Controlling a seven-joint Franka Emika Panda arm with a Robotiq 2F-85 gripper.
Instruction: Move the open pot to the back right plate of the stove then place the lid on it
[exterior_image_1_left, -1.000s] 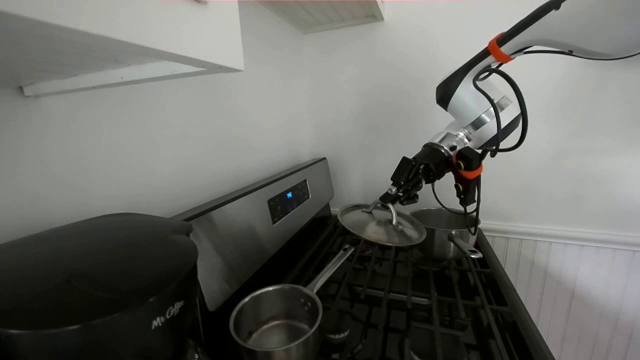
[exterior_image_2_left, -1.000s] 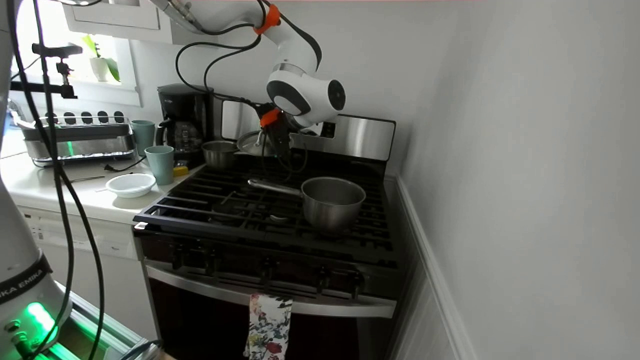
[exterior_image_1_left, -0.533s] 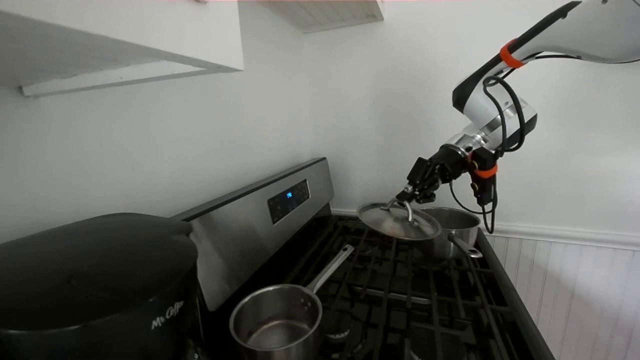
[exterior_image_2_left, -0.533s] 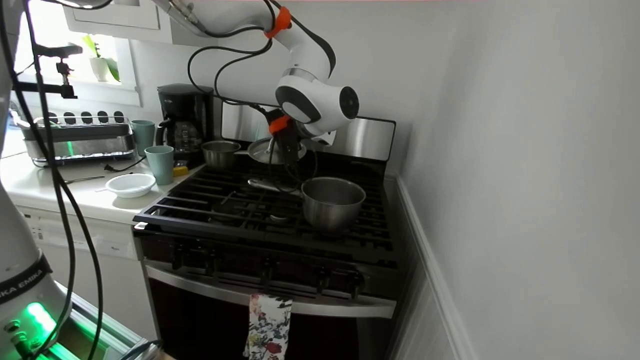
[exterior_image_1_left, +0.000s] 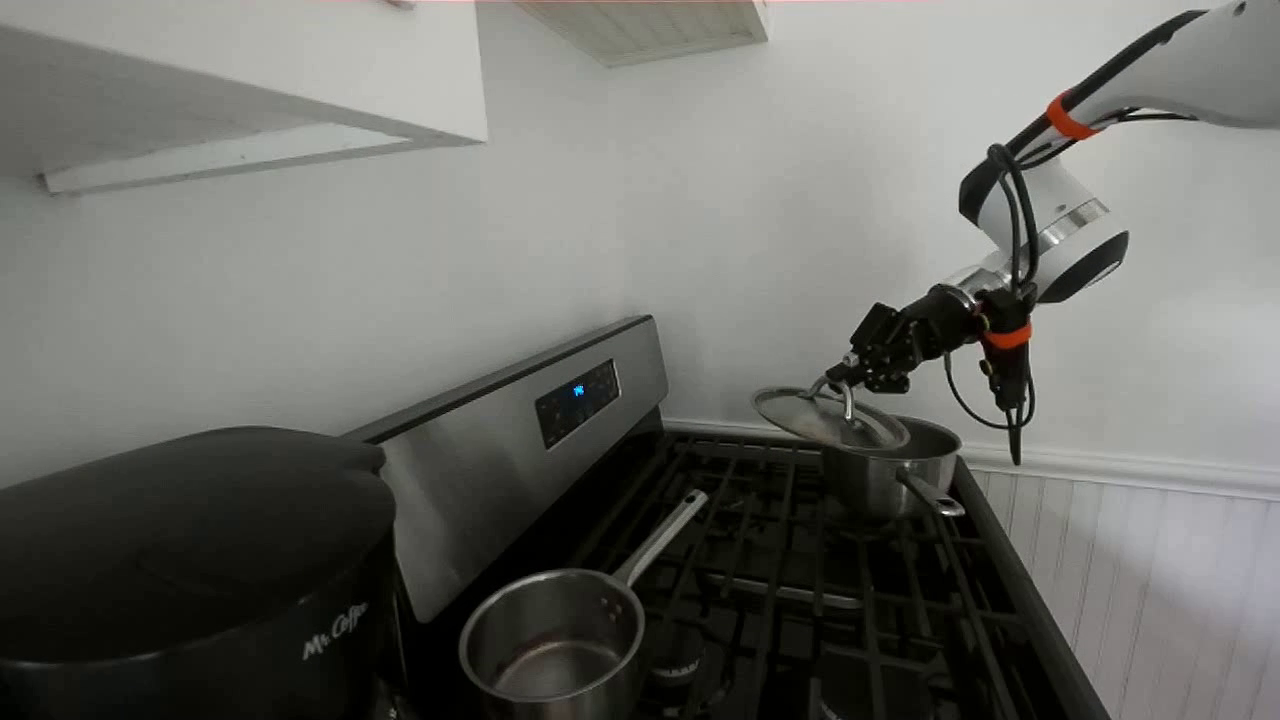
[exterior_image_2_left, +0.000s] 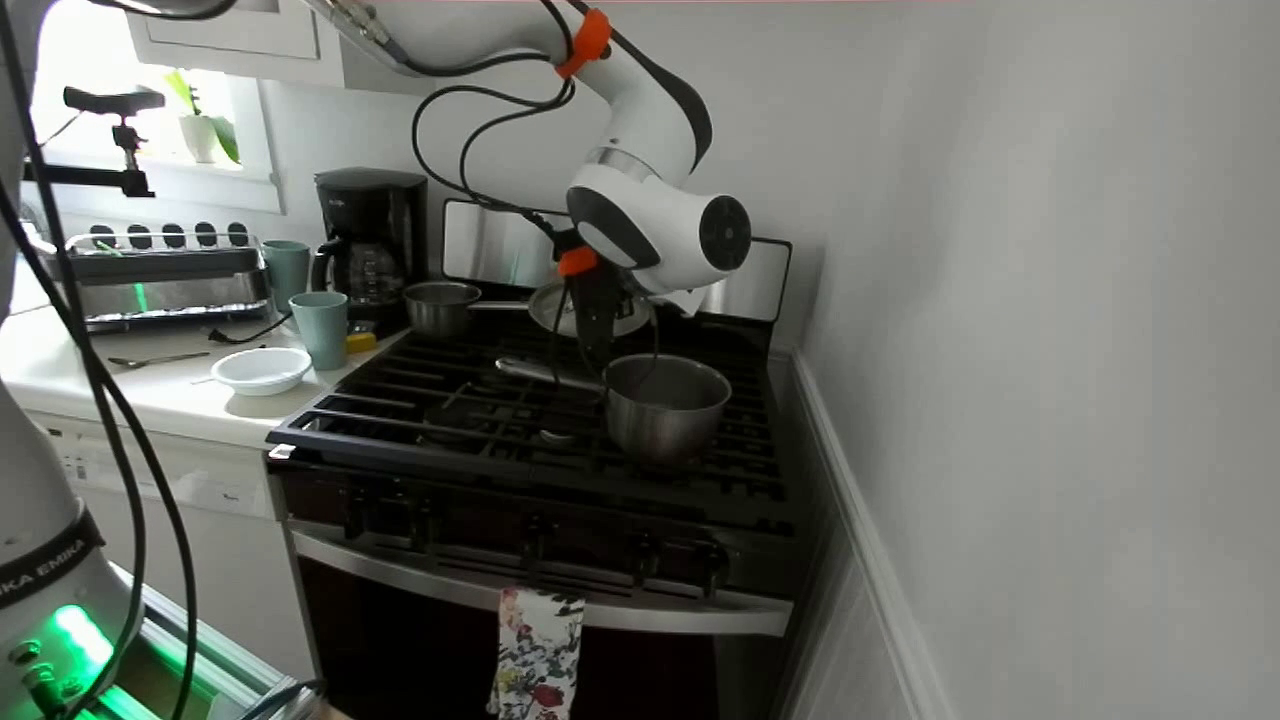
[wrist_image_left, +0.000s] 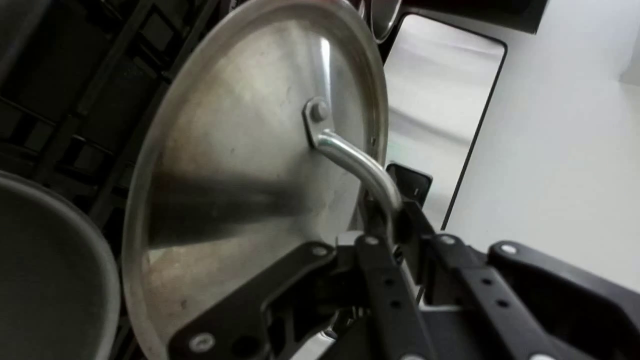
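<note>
A round steel lid (exterior_image_1_left: 800, 418) hangs tilted in the air, its bar handle (wrist_image_left: 360, 162) pinched in my gripper (exterior_image_1_left: 838, 378). In the wrist view the gripper (wrist_image_left: 397, 225) has its fingers on both sides of that handle. The open pot (exterior_image_2_left: 668, 405), a steel one with a long handle, stands uncovered on the wall side of the stove, at the front. The lid is above and behind it, overlapping its rim in an exterior view; the wrist view shows the pot's rim (wrist_image_left: 107, 280) apart from the lid. The back right plate (exterior_image_1_left: 735, 478) is a black grate.
A smaller uncovered saucepan (exterior_image_1_left: 552, 640) stands at the stove's back left beside a black coffee maker (exterior_image_2_left: 370, 240). The steel back panel (exterior_image_1_left: 510, 470) rises behind the grates. A white wall (exterior_image_2_left: 1000, 350) flanks the stove. Cups (exterior_image_2_left: 322, 330) and a white bowl (exterior_image_2_left: 262, 370) are on the counter.
The arm has carried the lid rightward in both exterior views, bringing it towards the pot by the wall. The grip on its handle looks the same, and both pots stayed put.
</note>
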